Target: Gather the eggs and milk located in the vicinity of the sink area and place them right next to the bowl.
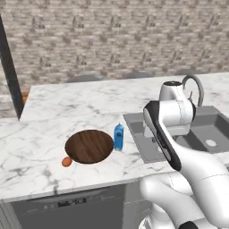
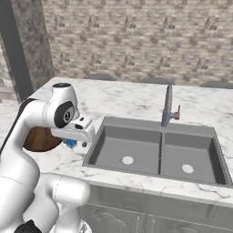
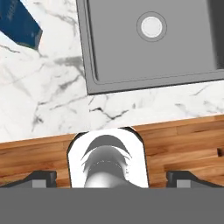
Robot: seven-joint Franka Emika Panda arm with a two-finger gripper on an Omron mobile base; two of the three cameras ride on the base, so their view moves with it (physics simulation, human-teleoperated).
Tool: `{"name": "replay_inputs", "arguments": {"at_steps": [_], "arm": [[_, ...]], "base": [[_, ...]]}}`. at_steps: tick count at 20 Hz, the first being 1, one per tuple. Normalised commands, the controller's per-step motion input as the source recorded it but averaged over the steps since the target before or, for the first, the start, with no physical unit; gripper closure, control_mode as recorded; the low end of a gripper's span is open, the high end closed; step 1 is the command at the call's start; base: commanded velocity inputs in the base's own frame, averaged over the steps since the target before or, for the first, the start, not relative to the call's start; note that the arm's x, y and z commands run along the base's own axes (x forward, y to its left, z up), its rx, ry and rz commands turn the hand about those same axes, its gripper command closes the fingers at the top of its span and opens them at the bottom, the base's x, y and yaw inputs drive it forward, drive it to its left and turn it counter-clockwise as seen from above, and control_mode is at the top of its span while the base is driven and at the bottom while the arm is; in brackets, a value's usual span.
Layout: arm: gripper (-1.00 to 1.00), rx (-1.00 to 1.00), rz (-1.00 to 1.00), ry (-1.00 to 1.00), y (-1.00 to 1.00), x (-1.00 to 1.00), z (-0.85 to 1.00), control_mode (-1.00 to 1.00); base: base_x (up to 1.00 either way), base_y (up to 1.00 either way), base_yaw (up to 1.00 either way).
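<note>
In the left base view, the white arm is rising from the lower right and bending over the near left corner of the sink [image 1: 203,134], whose curved faucet [image 1: 196,86] is standing behind the arm's head. The wooden bowl [image 1: 89,146] is sitting on the marble counter [image 1: 67,107] to the left of the sink. The blue milk carton [image 1: 118,137] is standing upright just beside the bowl's right rim, between the bowl and the sink. 1 orange-brown egg [image 1: 66,162] is lying just beside the bowl's near left rim.

In the right base view, the arm is hanging over the counter at the sink's left edge, with the gripper [image 2: 77,144] pointing down. A sliver of the carton [image 2: 70,143] is showing under the hand, and part of the bowl [image 2: 41,139] is showing behind the arm. The double basin [image 2: 157,150] is lying to the right, each half with a round drain.

In the hand view, the 2 dark fingertips [image 3: 41,178] are standing far apart at the bottom corners, so the jaws are spread wide and gripping nothing. A corner of the carton [image 3: 19,24] is showing at the upper left, on the marble beside the basin [image 3: 148,39].
</note>
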Motion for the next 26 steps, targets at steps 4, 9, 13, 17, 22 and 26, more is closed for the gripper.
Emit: {"name": "replay_inputs", "arguments": {"at_steps": [4, 9, 13, 17, 22, 26], "arm": [[-1.00, 0.00, 0.00, 0.00, 0.00, 0.00, 0.00, 1.00], [-1.00, 0.00, 0.00, 0.00, 0.00, 0.00, 0.00, 1.00], [-1.00, 0.00, 0.00, 0.00, 0.00, 0.00, 0.00, 1.00], [-1.00, 0.00, 0.00, 0.00, 0.00, 0.00, 0.00, 1.00], [-1.00, 0.00, 0.00, 0.00, 0.00, 0.00, 0.00, 1.00], [-1.00, 0.00, 0.00, 0.00, 0.00, 0.00, 0.00, 1.00]], "base": [[0.03, -0.80, 0.00], [0.18, -0.77, 0.00], [0.31, -0.76, 0.00], [0.33, -0.78, 0.00], [0.21, -0.93, 0.00], [0.01, -1.00, 0.00]]}}
